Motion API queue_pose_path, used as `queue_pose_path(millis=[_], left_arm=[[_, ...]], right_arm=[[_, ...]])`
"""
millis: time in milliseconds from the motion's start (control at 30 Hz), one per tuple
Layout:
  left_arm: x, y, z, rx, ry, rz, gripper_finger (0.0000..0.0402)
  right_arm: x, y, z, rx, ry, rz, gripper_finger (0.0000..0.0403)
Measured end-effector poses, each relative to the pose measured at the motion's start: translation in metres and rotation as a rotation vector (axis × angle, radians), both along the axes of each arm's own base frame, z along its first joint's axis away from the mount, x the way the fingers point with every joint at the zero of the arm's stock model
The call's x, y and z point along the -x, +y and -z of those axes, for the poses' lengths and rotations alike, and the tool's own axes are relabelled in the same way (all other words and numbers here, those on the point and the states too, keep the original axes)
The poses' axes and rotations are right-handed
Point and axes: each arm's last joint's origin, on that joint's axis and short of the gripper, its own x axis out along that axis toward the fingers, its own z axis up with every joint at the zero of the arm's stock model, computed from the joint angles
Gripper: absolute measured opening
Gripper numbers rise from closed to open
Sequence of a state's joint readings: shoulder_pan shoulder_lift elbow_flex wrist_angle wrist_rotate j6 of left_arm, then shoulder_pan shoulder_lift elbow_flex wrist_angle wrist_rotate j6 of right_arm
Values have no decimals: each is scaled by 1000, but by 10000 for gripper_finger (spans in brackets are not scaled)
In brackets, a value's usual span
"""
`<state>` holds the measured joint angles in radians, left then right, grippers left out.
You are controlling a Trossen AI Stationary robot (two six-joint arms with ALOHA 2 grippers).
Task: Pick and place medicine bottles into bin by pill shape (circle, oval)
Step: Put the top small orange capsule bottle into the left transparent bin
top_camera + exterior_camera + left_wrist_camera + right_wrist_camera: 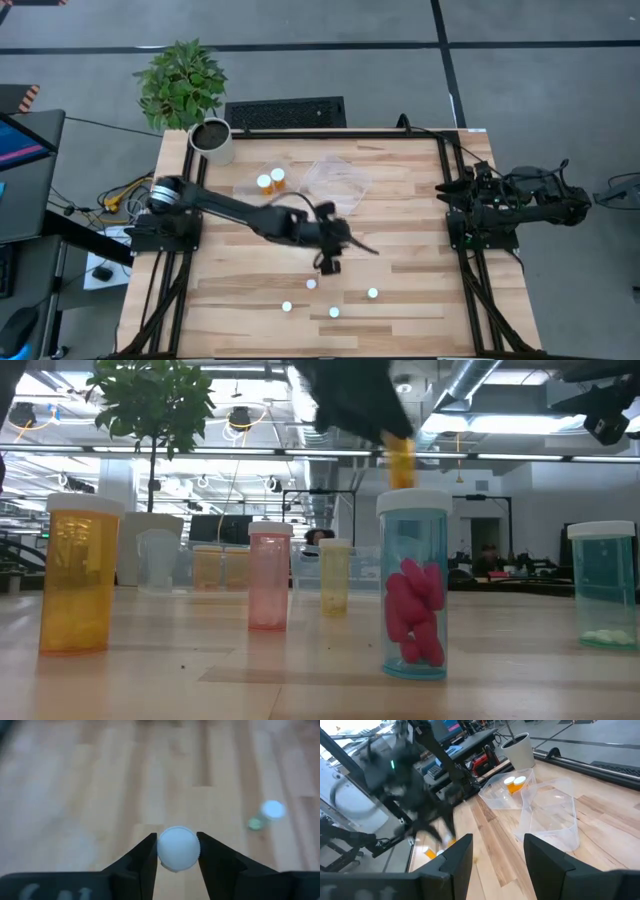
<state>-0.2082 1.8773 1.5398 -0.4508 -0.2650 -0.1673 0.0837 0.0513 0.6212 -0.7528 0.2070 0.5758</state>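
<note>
Left gripper had a medicine bottle pinched at its white cap, above mid-counter.
You held a light, stiff, slick plastic bottle; the jaws closed on the cap rim looked best. Right gripper waited open at the counter's right edge.

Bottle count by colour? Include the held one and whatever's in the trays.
Orange bottles: 4 (one standing on the table, two in the clear tray, one gripped in the left tool)
Pink bottle: 1
Yellow bottle: 1
Blue-green bottles: 2
Total: 8
</note>
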Motion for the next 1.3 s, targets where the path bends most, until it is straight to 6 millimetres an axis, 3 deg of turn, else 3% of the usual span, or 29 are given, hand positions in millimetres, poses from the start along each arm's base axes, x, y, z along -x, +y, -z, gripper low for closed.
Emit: queue_pose_path(millis=[133,300,533,667,833,1300], left_arm=[[35,22,-35,-77,22,-145,122],[89,43,-41,-52,28,-335,122],[167,67,-5,15,13,-592,123],[196,80,18,77,13,-726,123],[211,91,38,100,32,-826,123],[224,113,71,67,107,-958,123]], right_arm=[[0,0,0,4,-1,-1,189],[0,0,0,7,1,-1,187],[0,0,0,8,3,0,186],[0,0,0,10,3,11,189],[0,-1,0,9,3,30,188],[0,-1,0,8,1,44,187]])
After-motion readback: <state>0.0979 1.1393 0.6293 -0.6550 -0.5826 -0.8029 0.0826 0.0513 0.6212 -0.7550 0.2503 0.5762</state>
